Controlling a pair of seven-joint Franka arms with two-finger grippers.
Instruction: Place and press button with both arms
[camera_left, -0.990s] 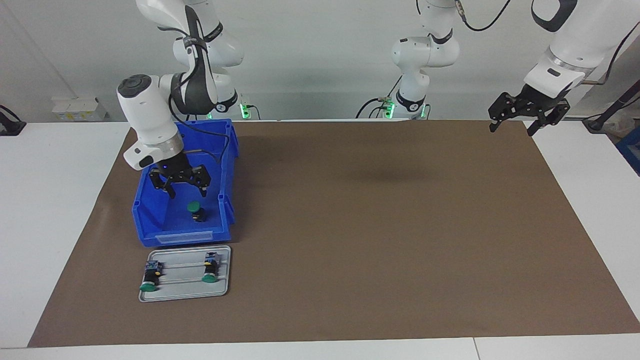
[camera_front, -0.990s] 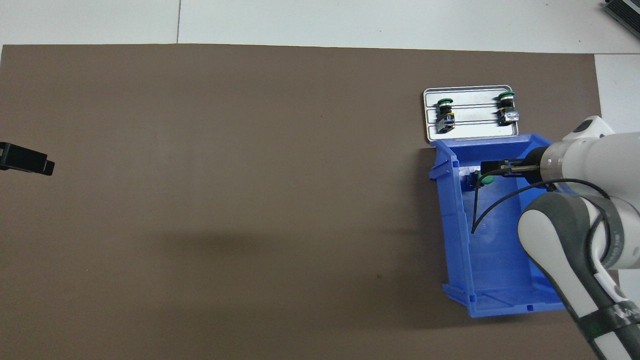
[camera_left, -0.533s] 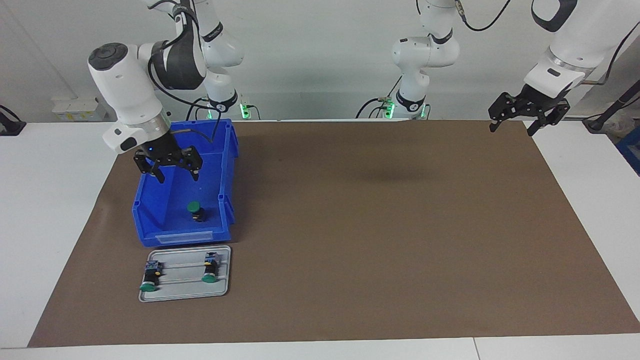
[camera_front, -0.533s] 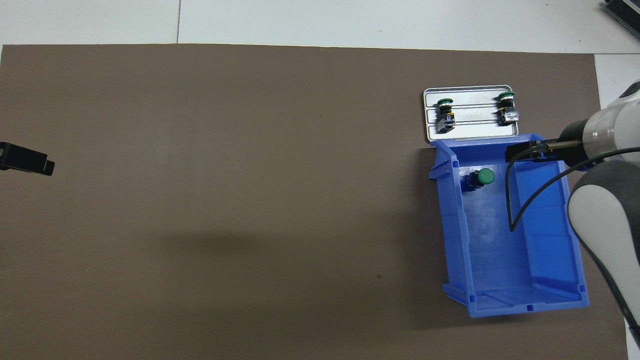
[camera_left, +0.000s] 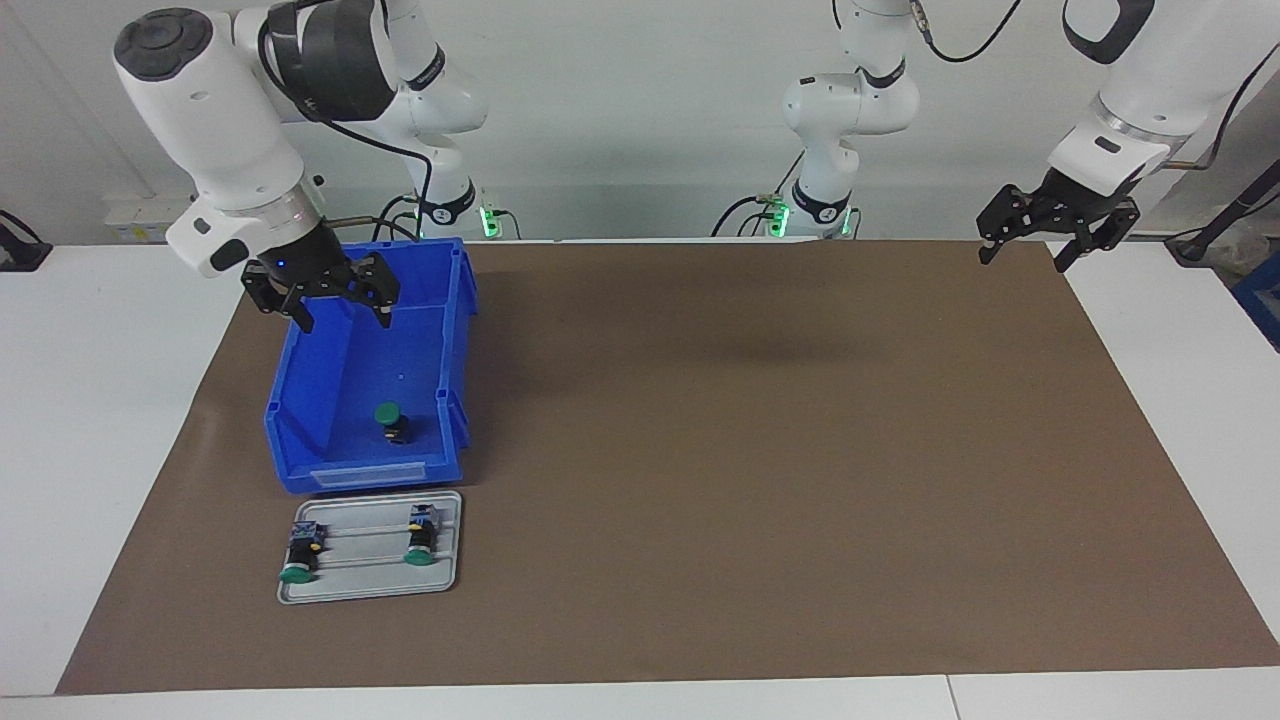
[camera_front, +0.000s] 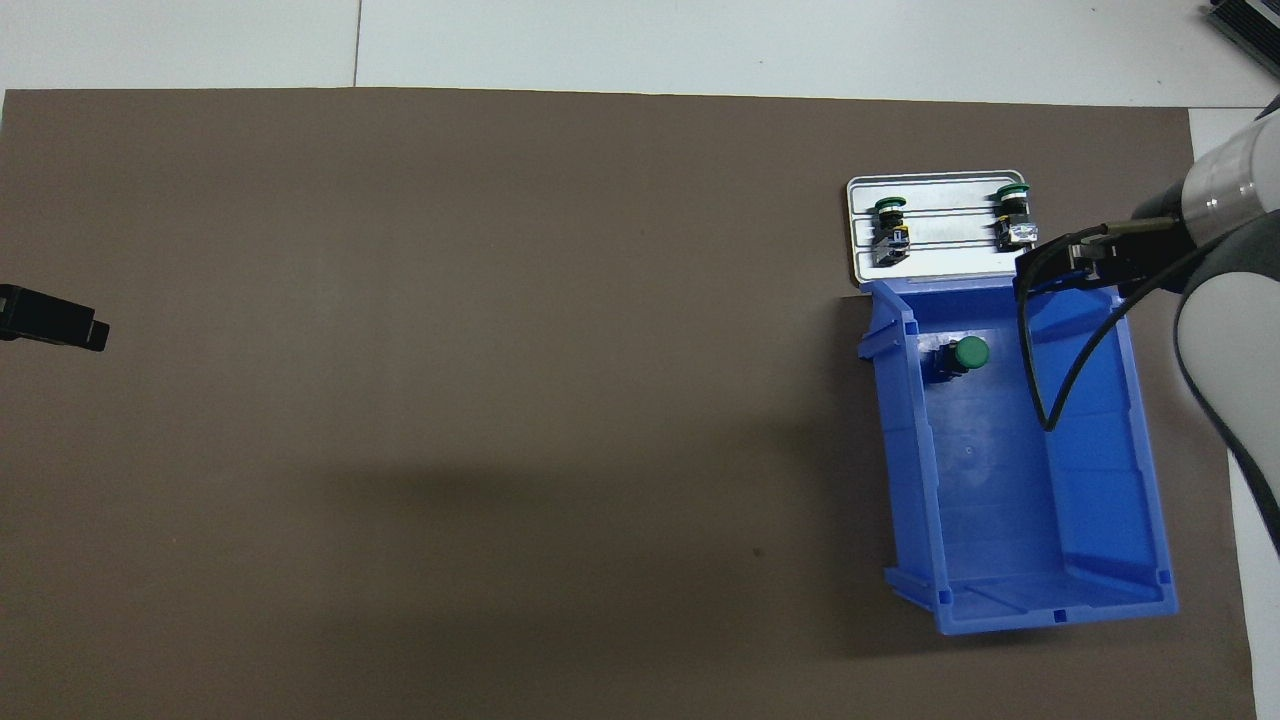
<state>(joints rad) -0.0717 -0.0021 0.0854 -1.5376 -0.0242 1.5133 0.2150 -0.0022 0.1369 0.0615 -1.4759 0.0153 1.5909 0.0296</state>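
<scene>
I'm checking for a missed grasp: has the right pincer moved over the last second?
Yes. The right pincer has risen, open and empty, from just above the button inside the blue bin to high above the bin.

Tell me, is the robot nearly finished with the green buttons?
Partly. Two buttons already lie on the grey tray. A third button stands in the blue bin, ungrasped. The right hand hangs open and empty above the bin. The left hand waits, open. Placing and pressing remain.
</scene>
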